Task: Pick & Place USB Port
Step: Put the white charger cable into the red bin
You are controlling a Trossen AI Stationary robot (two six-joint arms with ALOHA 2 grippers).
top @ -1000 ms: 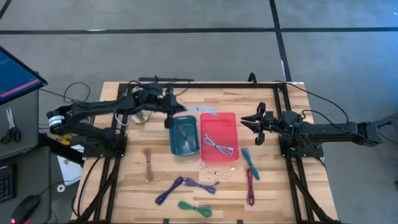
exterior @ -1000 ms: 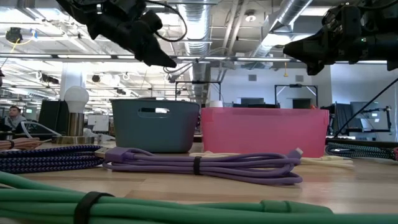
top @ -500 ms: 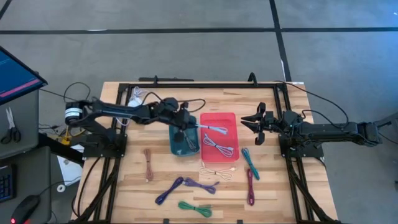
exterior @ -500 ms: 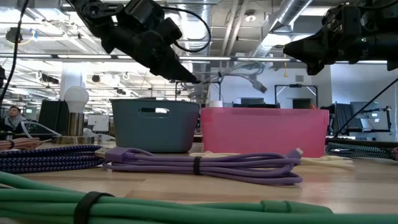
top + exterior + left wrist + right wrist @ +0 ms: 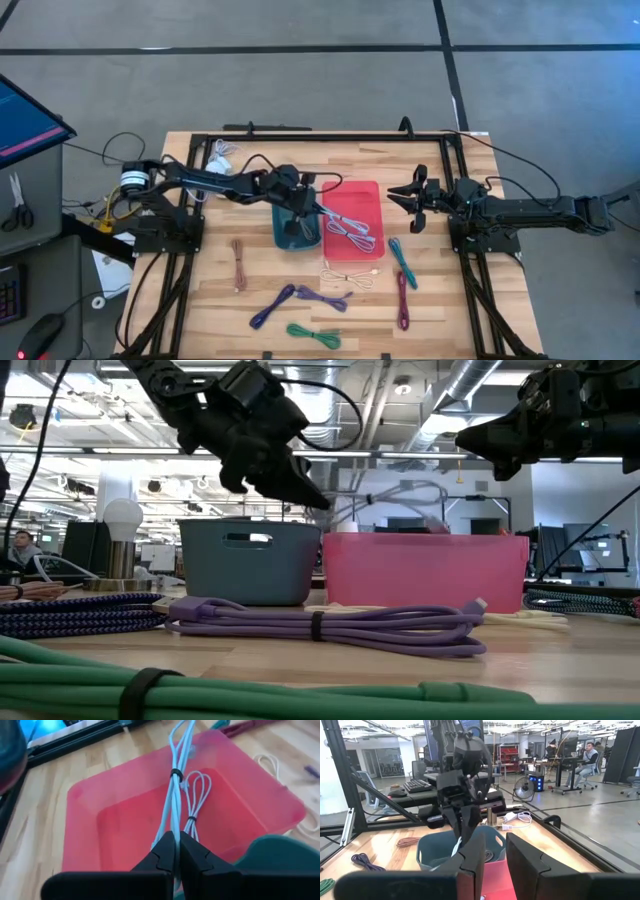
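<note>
A: Left gripper (image 5: 175,840) status?

B: Fingers pinched together on a pale blue cable bundle (image 5: 176,785), held above the pink bin (image 5: 350,190). In the high view it sits at roughly 3 o'clock from the teal bin (image 5: 283,236).

A: Anything already in the pink bin?

B: One white coiled cable (image 5: 196,795) lies on its floor, just beside the hanging bundle.

A: Right gripper (image 5: 408,198)?

B: Waiting at 3 o'clock of the pink bin, off its edge, fingers slightly apart with nothing between them. Loose cables lie on the table (image 5: 210,300) toward 6 o'clock: purple cable (image 5: 300,298), green cable (image 5: 312,334).
</note>
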